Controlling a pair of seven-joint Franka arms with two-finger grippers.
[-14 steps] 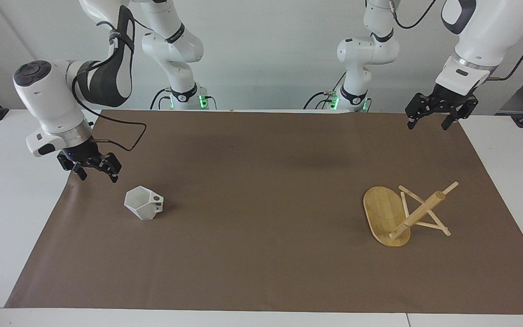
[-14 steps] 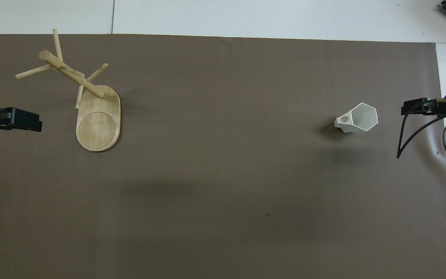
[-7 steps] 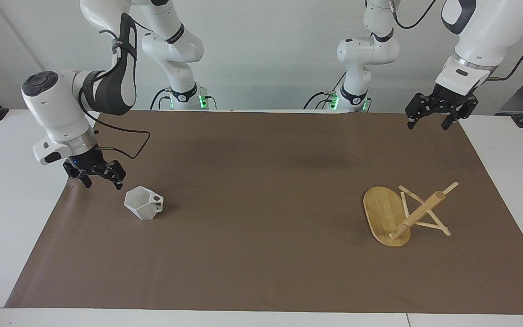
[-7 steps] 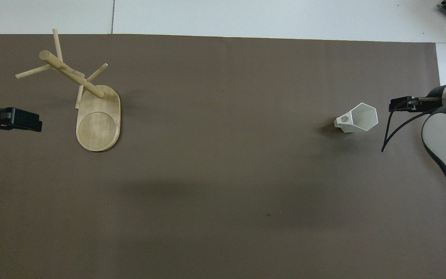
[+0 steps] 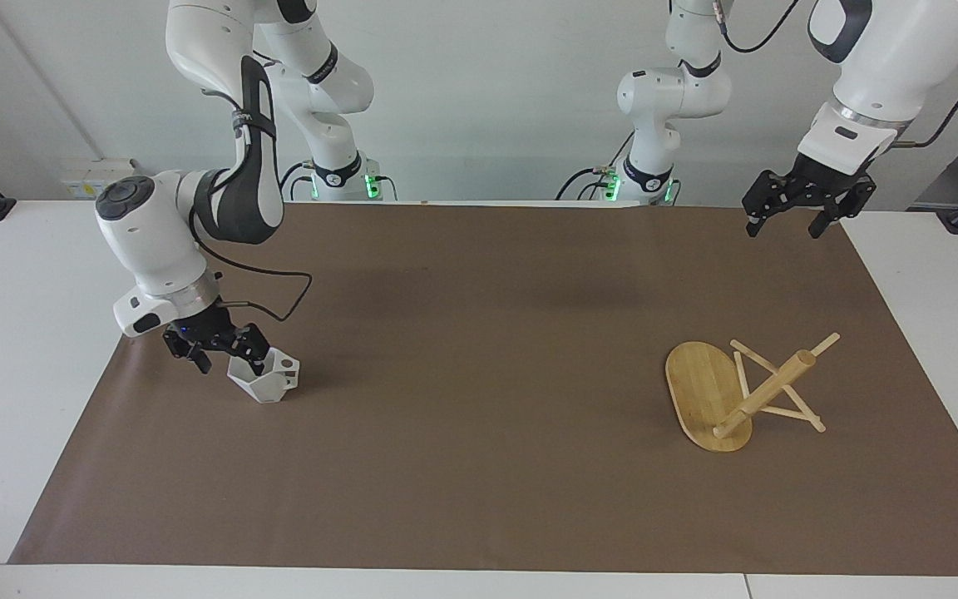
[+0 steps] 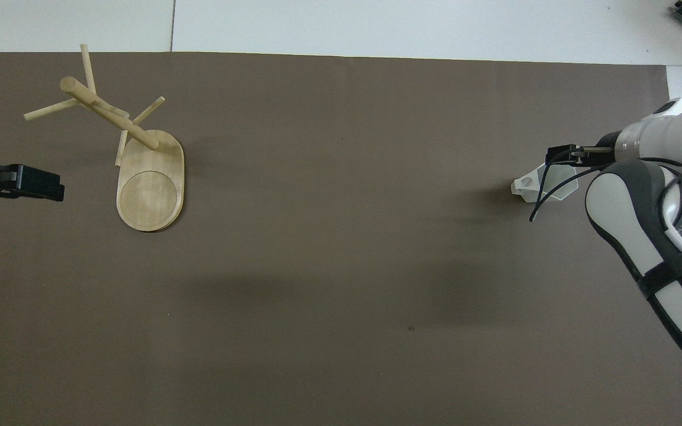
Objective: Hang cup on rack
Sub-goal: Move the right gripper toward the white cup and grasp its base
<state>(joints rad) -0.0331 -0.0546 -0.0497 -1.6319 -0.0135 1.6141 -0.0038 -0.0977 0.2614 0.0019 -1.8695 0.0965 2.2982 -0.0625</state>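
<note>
Since a second ago the right gripper (image 5: 225,356) has swung in and come down towards the cup (image 5: 267,378), fingers spread, still above its rim. The grasp is the step in hand; next it must go lower, close, then lift. The cup sits at the worktop's (image 5: 479,466) nine o'clock in the facing view, the rack (image 5: 737,391), standing upright, at three. The left gripper (image 5: 791,218) waits spread at one o'clock.
</note>
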